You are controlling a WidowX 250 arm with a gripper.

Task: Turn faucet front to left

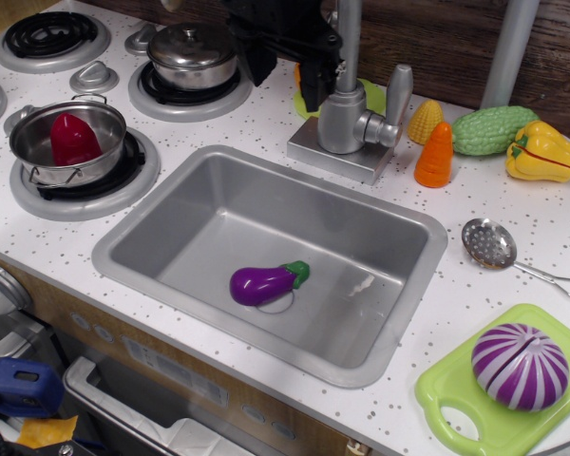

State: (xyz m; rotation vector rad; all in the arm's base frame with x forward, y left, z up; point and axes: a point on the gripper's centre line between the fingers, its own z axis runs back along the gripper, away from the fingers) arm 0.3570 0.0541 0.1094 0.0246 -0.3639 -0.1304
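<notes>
The faucet (345, 122) is a silver-grey tap with a thick cylindrical body on a square base plate, behind the sink (152, 242). Its thin spout pipe (349, 38) stands upright and runs out of the top of the frame. Its flat paddle lever (397, 95) sticks up on the right side. My black gripper (287, 81) hangs just left of the faucet body, above the counter. It is open and holds nothing, and its right finger is close to the spout pipe. The spout's end is out of view.
A purple eggplant (263, 282) lies in the sink. A lidded pot (192, 52) and a pot holding a red thing (68, 141) sit on the stove at the left. Carrot (435, 154), corn (425, 121), green gourd (492, 129), yellow pepper (543, 152), strainer spoon (489, 243) and a cutting board (456, 399) are at the right. A plain grey pole (508, 47) stands behind.
</notes>
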